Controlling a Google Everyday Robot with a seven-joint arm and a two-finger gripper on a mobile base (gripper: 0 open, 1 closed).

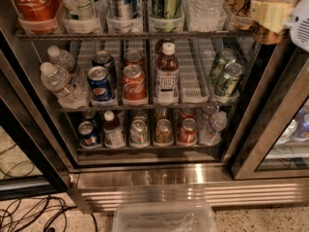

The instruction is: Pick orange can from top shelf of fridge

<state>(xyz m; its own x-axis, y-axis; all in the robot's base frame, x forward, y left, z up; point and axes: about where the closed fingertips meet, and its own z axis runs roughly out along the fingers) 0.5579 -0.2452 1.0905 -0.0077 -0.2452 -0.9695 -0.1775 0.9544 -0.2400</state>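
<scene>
Where top shelf [145, 34] meets right wall of fridge [159, 178], you see gripper [271, 12] just beside orange can [240, 1]; grip state: cannot tell.

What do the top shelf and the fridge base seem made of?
Top shelf: probably grey metal wire, thin rods. Fridge base: probably brushed stainless steel, streaked sheen. The gripper is at upper right, by the orange can.
</scene>
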